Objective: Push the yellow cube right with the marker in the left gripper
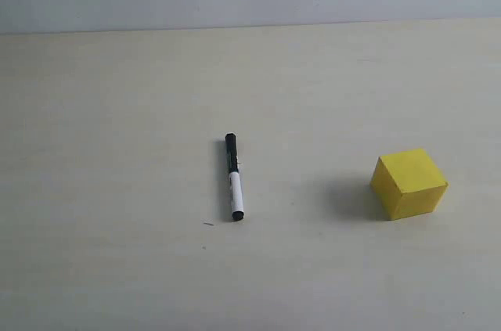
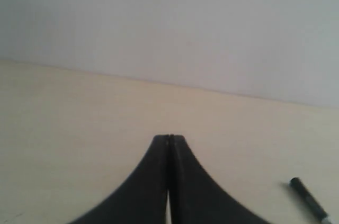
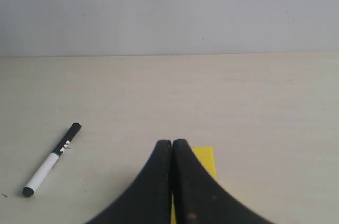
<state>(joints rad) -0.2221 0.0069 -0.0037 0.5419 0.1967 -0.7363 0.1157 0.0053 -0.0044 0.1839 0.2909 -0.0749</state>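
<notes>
marker (image 1: 233, 178) lying near-to-far, black cap farthest

Left gripper (image 2: 169, 137): two matte black jaws, broad at the base, curving inward to narrow, blunt tips.
Right gripper (image 3: 172, 142): same black flared shape, with a small dull spot low on one jaw.
</notes>
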